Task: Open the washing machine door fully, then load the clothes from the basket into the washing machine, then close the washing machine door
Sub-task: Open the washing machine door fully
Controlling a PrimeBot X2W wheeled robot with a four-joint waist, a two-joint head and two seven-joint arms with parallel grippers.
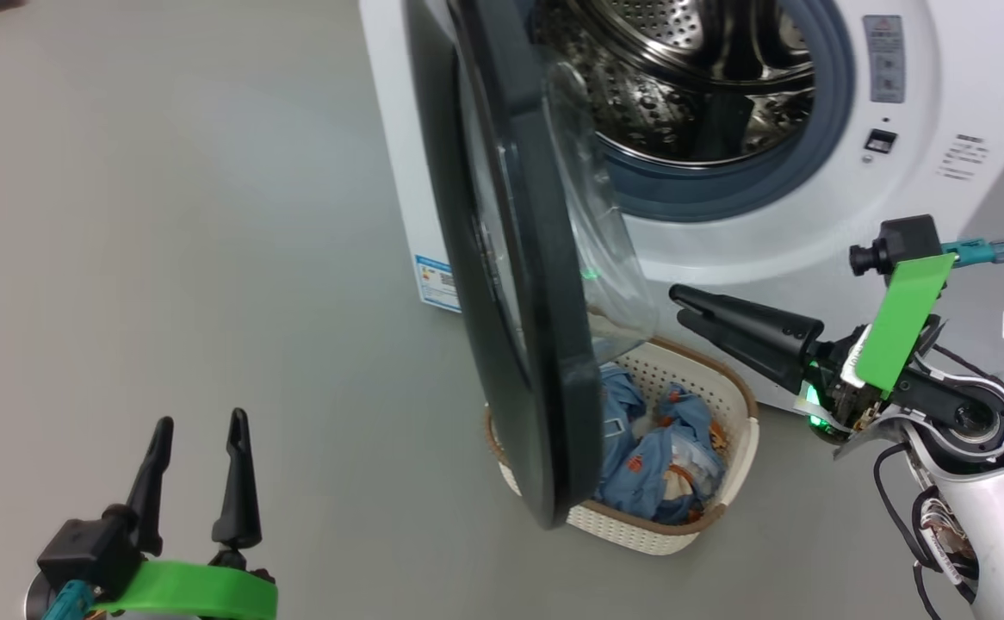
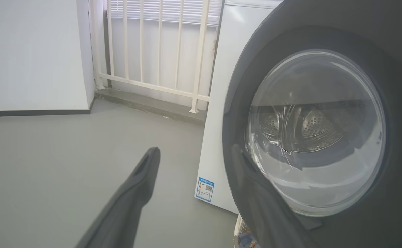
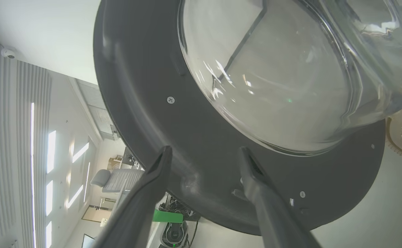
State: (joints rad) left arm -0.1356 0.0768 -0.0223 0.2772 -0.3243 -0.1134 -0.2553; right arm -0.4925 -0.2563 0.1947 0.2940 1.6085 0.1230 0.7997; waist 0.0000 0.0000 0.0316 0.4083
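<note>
You see the glossy black washing machine door edge-on at frame centre, its clear dome bulging right, while left gripper and right gripper stand spread, empty.

Head view. The washing machine stands at the upper right, its drum exposed. The washing machine door hangs from the opening's left side, swung outward and edge-on to the camera. The basket sits on the floor before the machine, partly behind the door's lower edge. The clothes lie in the basket. The right gripper is right of the door, above the basket, fingers pointing at the door's inner face. The left gripper is well left of the door. A label sits low on the machine's front panel, at its left corner.
</note>
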